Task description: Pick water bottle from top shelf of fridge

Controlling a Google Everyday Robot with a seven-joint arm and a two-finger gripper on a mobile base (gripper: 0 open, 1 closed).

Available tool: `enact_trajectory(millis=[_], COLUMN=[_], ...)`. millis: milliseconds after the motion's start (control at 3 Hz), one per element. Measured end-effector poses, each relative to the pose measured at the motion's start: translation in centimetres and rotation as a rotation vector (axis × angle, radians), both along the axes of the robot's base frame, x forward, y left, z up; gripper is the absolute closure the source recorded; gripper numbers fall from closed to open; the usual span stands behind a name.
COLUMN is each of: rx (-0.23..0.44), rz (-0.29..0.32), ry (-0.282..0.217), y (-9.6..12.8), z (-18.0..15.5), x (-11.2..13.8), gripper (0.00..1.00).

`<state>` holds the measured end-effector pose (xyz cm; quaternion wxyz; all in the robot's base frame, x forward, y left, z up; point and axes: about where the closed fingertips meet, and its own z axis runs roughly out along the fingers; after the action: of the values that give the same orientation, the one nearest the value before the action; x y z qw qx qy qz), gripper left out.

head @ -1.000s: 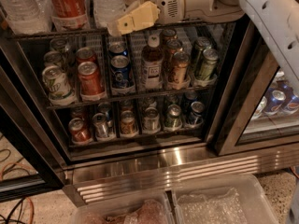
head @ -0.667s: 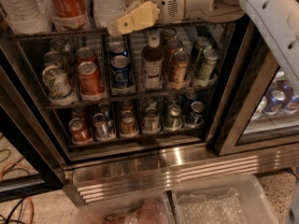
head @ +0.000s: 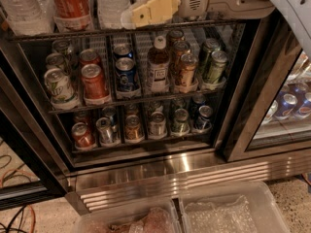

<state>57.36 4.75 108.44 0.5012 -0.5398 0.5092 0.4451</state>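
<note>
The fridge (head: 146, 171) stands open in front of me, and only the bottom of its top shelf (head: 97, 32) shows along the upper edge of the view. On the shelf stand a clear ribbed water bottle (head: 23, 11) at the far left, a red-labelled cola bottle (head: 70, 1) and another clear water bottle (head: 112, 4). Only the bottles' lower parts show. My gripper (head: 148, 11), with pale yellow pads, reaches in from the upper right on a white arm (head: 286, 4). It sits at shelf height, just right of the second clear bottle.
Two lower racks hold several cans and a small brown bottle with a white cap (head: 158, 64). A dark door frame (head: 252, 96) stands to the right, with a neighbouring unit of blue cans (head: 291, 106) beyond it. Two clear plastic bins (head: 228, 212) lie on the floor below.
My gripper has risen a little and shifted slightly right, now level with the top shelf's front edge. The bottles and cans have not moved.
</note>
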Motion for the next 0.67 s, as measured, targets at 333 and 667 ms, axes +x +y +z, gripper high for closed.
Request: enact_trajectory(millis=[333,667], rx=[0.005,0.022], rz=[0.012,0.028], ry=[0.011,0.027], y=[0.18,0.24], z=[-0.65,-1.6], x=[0.03,0.33], gripper=[0.0,0.0])
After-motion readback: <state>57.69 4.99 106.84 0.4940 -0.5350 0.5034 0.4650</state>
